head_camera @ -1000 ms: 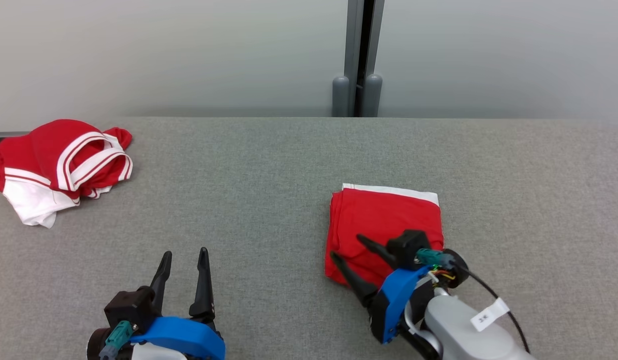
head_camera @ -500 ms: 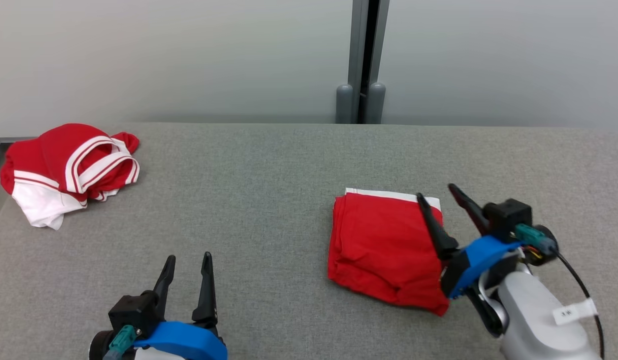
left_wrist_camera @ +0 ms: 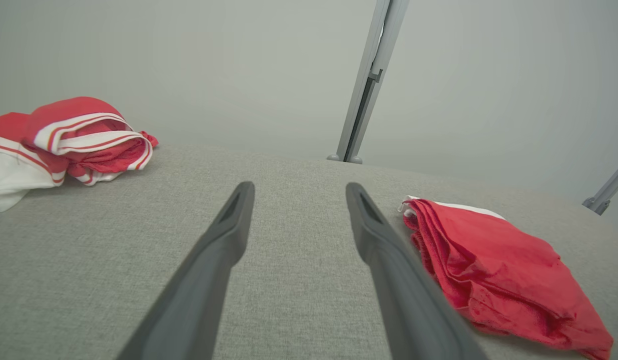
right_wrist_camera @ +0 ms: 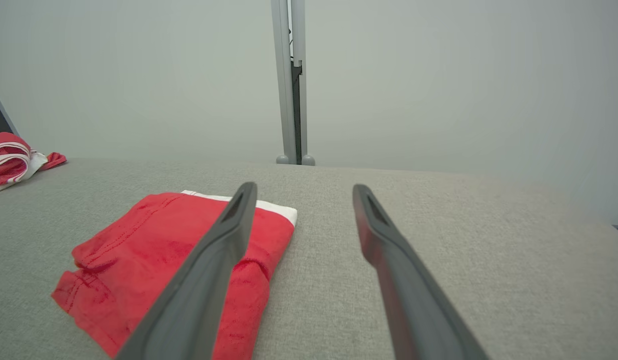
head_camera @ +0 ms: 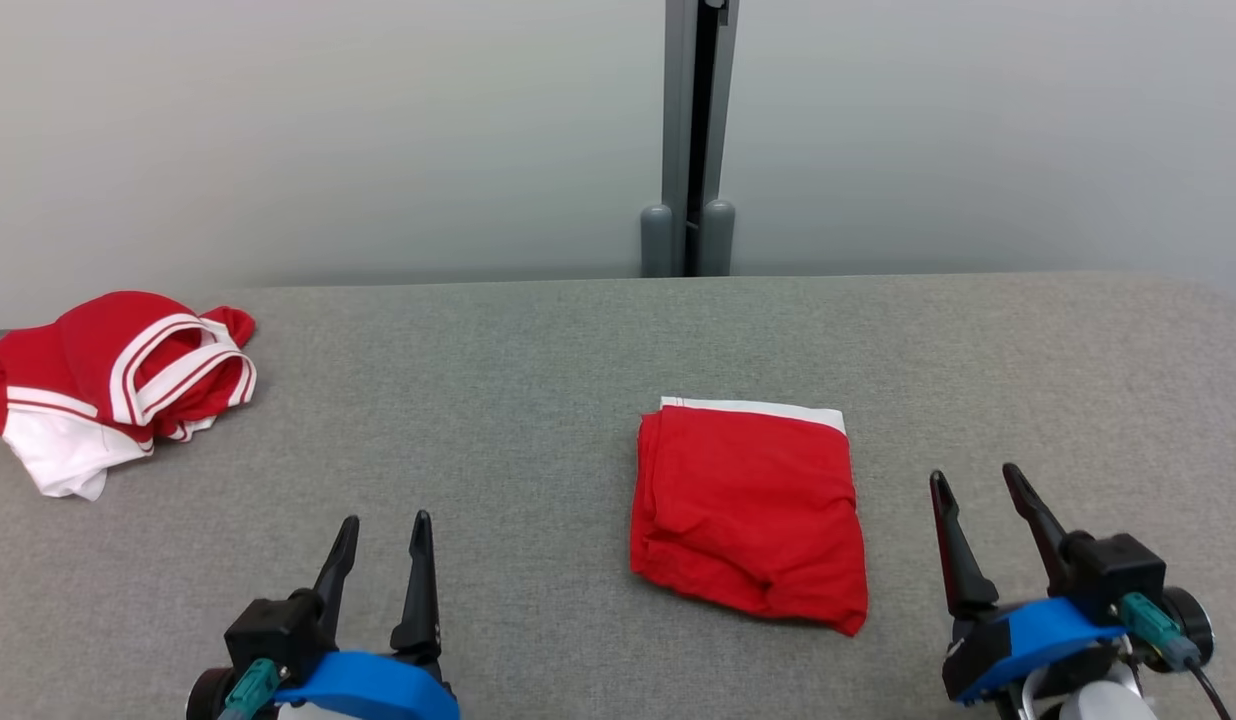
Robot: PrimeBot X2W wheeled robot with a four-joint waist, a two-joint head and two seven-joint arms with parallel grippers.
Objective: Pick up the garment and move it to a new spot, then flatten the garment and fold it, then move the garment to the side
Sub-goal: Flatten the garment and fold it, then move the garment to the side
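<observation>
Your left end effector (head_camera: 385, 518) sits at the near left of the worktop (head_camera: 498, 380). Its two dark fingers are spread apart, point toward the far edge and grip nothing. Your right end effector (head_camera: 973, 472) sits at the near right, fingers likewise parted and empty (both stand clear of the cloth).

Just left of the right end effector lies the folded garment (head_camera: 748, 510). It is a red, roughly square bundle with a white band along its far edge, and it rests flat on the worktop right of centre. In the right wrist view the left finger crosses in front of the garment's right side, yet the head view shows a gap of grey fabric between them. The garment's near edge is a little rumpled, and its near right corner juts out.

At the far left corner of the worktop you have a second garment (head_camera: 108, 380), red with white stripes and a white panel, crumpled in a heap. Beyond the far edge a grey post (head_camera: 690, 140) rises against the pale wall (head_camera: 278, 130).
</observation>
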